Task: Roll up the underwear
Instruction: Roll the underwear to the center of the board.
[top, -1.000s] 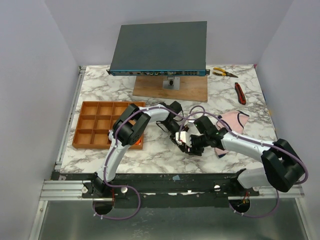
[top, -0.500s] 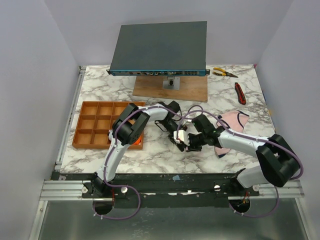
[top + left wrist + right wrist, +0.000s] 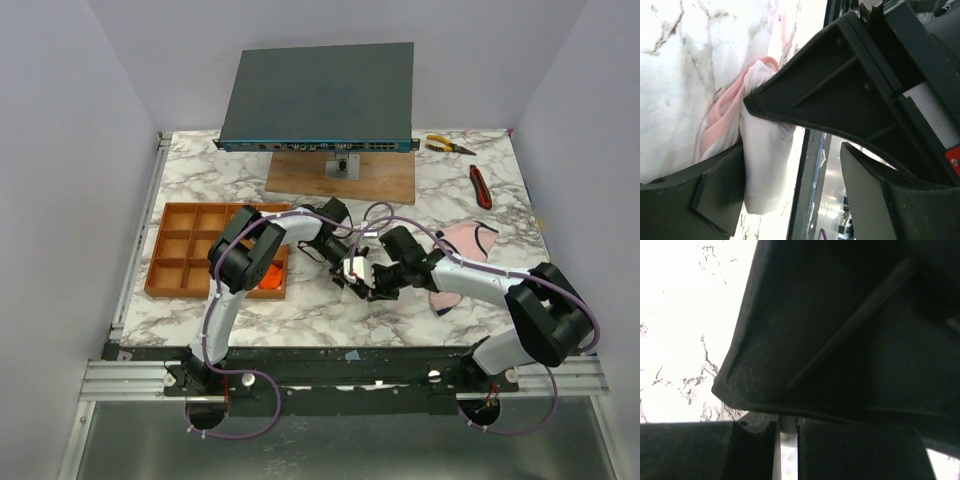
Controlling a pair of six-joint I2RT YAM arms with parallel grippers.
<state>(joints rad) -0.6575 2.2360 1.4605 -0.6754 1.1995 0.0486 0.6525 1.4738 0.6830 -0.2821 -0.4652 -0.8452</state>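
Both jaws are shifted left towards the rigid orange-brown compartment tray [image 3: 180, 292]; the small white-and-pink cloth garment [image 3: 353, 268] is pinched by the right jaws, the left jaws parted just beside it.

top external: light was bright and even, focus sharp, shadows faint on the marble table [image 3: 300, 315] | left wrist: marble clipped white at 10 o'clock — near field dark, slightly soft | right wrist: marble blew out at 10 o'clock, rest near-black and blurred
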